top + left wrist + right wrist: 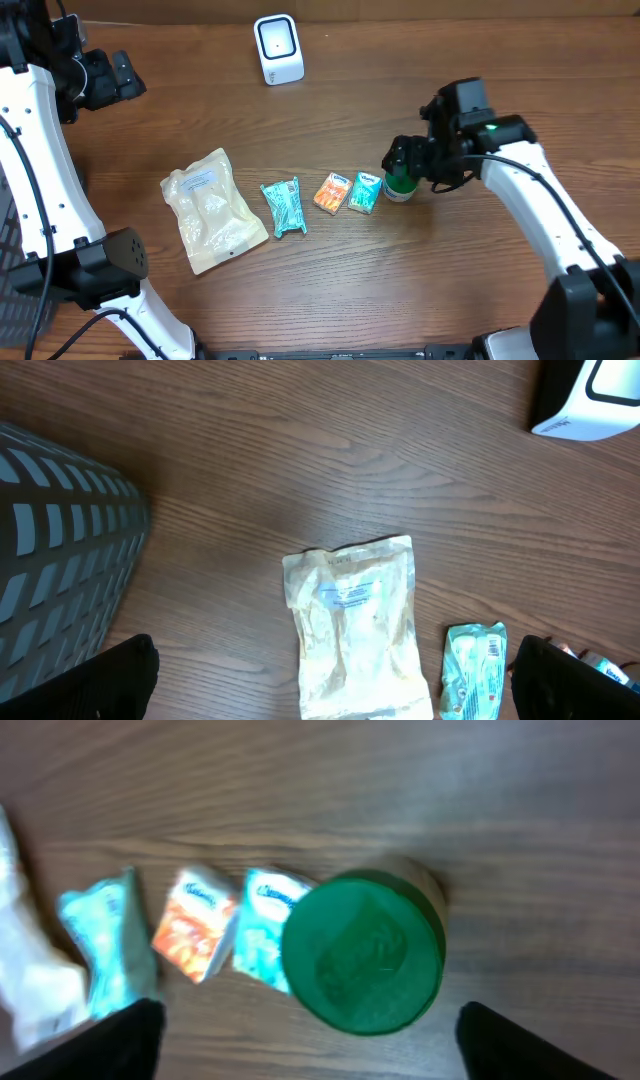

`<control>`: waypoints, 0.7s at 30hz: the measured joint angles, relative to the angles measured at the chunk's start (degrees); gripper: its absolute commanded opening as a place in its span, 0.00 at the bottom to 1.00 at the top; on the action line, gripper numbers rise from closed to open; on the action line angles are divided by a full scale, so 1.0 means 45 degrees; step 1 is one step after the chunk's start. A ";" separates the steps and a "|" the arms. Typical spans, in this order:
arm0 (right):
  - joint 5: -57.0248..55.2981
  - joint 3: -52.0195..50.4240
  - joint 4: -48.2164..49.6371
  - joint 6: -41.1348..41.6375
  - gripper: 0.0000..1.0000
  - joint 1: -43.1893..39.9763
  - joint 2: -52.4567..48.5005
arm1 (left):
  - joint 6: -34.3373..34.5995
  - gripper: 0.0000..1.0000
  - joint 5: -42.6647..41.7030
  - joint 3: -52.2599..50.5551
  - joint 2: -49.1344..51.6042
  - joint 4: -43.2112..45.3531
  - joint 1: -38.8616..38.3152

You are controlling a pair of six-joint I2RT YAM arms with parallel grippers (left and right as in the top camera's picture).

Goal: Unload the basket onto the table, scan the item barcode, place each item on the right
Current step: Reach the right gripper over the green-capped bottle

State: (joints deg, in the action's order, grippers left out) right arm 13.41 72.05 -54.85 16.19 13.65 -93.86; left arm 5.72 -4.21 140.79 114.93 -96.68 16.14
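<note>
Green lid of the jar (pixel 362 952) fills the middle of my right wrist view, seen from straight above and a little blurred; the right pincer (pixel 403 166) hangs over it with its jaws spread wide, the dark fingertips (pixel 110 1040) showing at the lower corners of that view, apart from the lid on either side. Nothing is held. From overhead the jar stands upright on the worktop (pixel 450 280) at the 3 o'clock end of a row of goods; just beside it at 9 o'clock lies a small teal packet (pixel 365 191), close against an orange packet (pixel 332 192); further toward 9 o'clock comes a longer teal wrapper (pixel 283 206), then a pale pouch (pixel 212 210) with a printed label, the largest of the lot. The white scanner (pixel 278 48) sits well apart from the jar at roughly 10 o'clock, near the far edge of the worktop, its dark-framed window showing to the overhead camera. The left pincer (pixel 118 78) is off at the 10 o'clock corner, well away from the row; its jaws stand wide apart too, and empty. My left wrist view looks down onto the pouch and the wrapper, with the scanner at 2 o'clock and a dark mesh basket (pixel 60 550) at 9 o'clock.
</note>
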 measured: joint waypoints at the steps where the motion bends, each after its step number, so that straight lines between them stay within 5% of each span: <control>1: -0.0253 0.0000 -0.0010 0.0185 0.99 0.0204 -0.0117 | 0.0000 1.00 0.0000 0.0000 0.0000 0.0005 0.0000; 13: -0.3036 0.0185 0.0044 0.1277 0.78 0.1316 -0.1127 | 0.0000 1.00 0.0000 0.0000 0.0000 0.0000 0.0000; 21: -0.3774 0.0155 0.0029 0.1224 0.53 0.1307 -0.1763 | 0.0000 0.99 -0.0005 0.0000 0.0000 0.0000 0.0000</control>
State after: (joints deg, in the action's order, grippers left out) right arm -3.57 72.75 -54.72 21.69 19.53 -101.80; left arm 5.72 -4.23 140.79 114.93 -96.68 16.14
